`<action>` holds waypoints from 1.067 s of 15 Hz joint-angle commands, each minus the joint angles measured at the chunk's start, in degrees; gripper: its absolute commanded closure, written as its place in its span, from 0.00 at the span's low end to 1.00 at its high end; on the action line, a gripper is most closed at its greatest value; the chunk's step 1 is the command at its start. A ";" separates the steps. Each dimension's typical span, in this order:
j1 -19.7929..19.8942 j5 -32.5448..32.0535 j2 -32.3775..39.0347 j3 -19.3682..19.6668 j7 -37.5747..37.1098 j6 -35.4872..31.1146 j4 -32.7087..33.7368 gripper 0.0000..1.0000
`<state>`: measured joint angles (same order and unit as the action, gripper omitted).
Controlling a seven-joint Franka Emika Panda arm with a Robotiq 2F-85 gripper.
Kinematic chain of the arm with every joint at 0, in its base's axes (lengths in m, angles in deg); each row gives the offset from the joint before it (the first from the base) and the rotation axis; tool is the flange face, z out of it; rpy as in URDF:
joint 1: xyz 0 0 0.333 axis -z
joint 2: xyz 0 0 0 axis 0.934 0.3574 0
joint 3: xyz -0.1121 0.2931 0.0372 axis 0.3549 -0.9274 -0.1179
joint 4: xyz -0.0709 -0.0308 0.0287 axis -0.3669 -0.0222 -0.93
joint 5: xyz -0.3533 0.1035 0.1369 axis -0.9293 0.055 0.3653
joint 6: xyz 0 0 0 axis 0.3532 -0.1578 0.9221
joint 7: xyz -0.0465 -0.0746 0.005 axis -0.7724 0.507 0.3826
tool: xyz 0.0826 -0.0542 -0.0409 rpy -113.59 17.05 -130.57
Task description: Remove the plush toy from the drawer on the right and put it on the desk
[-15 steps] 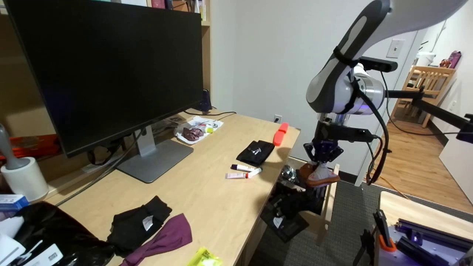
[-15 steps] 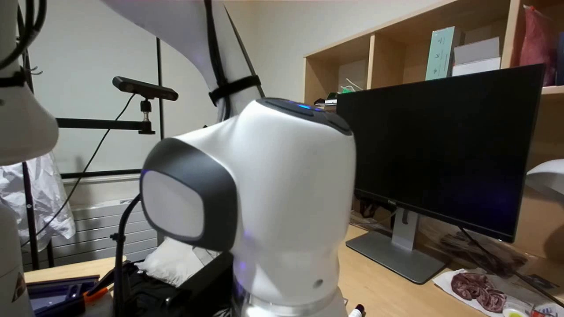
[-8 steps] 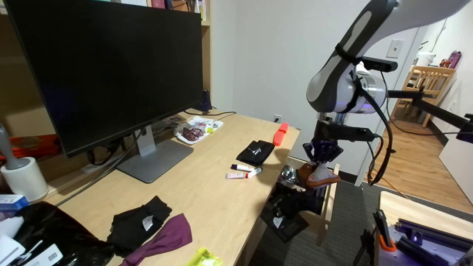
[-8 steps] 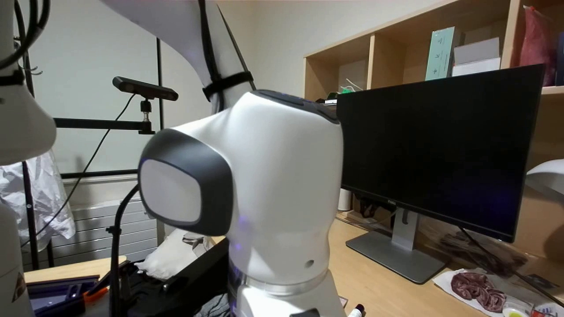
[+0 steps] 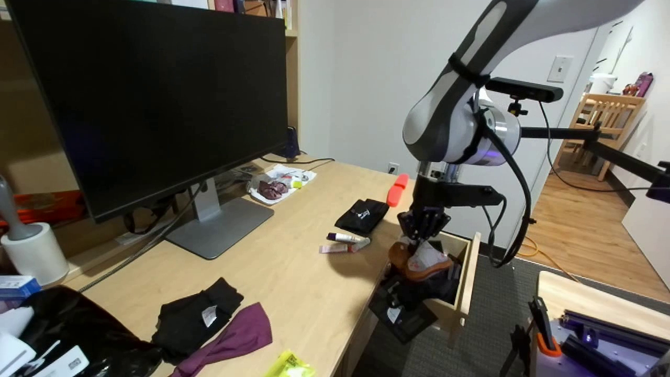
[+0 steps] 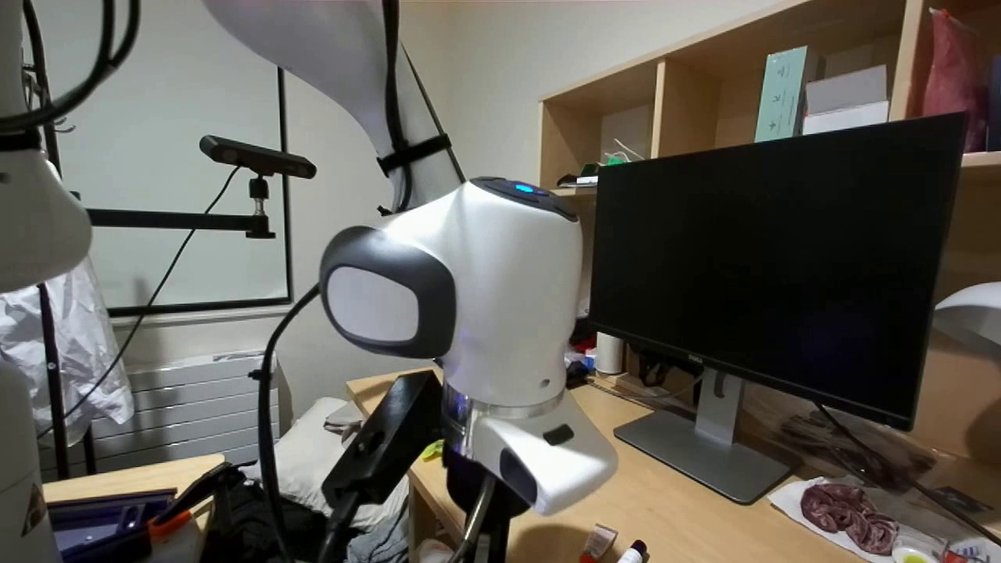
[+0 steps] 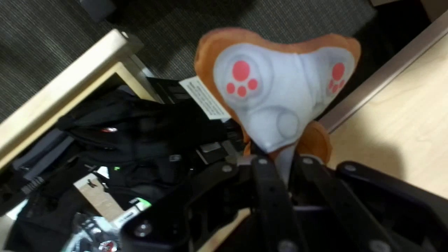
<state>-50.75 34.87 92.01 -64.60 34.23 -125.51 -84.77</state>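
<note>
The plush toy [image 5: 430,259] is whitish with orange-brown edges. It hangs from my gripper [image 5: 417,242], which is shut on it. In the wrist view, the toy [image 7: 276,87] shows its white underside and red paw marks, and the fingers [image 7: 282,164] pinch a narrow white part of it. The toy is above the inner side of the open drawer [image 5: 467,272], close to the desk edge. The drawer rim [image 7: 80,70] shows at left in the wrist view, and the desk [image 7: 413,140] at right. The desk [image 5: 303,267] also shows in both exterior views [image 6: 672,469]. The toy is hidden in that second spot by the arm.
Small tubes [image 5: 343,238], a black pouch [image 5: 362,216] and a red case [image 5: 398,190] lie near the desk's edge. A monitor [image 5: 157,104] stands behind. Black cloth [image 7: 140,129] fills the drawer. A purple cloth [image 5: 235,335] lies at the desk's front.
My arm and gripper have moved left in an exterior view, from over the drawer's outer part towards the desk edge, carrying the toy. The grip stays shut.
</note>
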 commanded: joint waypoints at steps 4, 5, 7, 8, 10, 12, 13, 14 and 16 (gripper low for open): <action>-7.82 0.84 -6.32 -4.33 7.31 4.10 -1.08 0.91; -8.76 1.89 -6.72 -4.46 7.02 3.01 -1.08 0.91; -9.81 0.89 -5.03 -3.28 4.72 2.43 -0.19 0.89; -10.38 1.04 -5.54 -3.31 4.69 2.36 -0.19 0.89; -10.57 1.09 -5.98 -3.20 4.67 2.35 -0.19 0.91; -10.61 5.22 -3.92 -3.74 10.13 1.32 0.94 0.91; -10.64 6.94 -3.00 -4.20 13.07 1.37 1.83 0.91; -10.73 8.52 -2.03 -4.72 16.36 1.67 2.84 0.91; -11.03 10.56 0.57 -5.92 20.76 1.34 5.17 0.91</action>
<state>-61.13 41.01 88.26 -69.05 47.66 -123.29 -83.20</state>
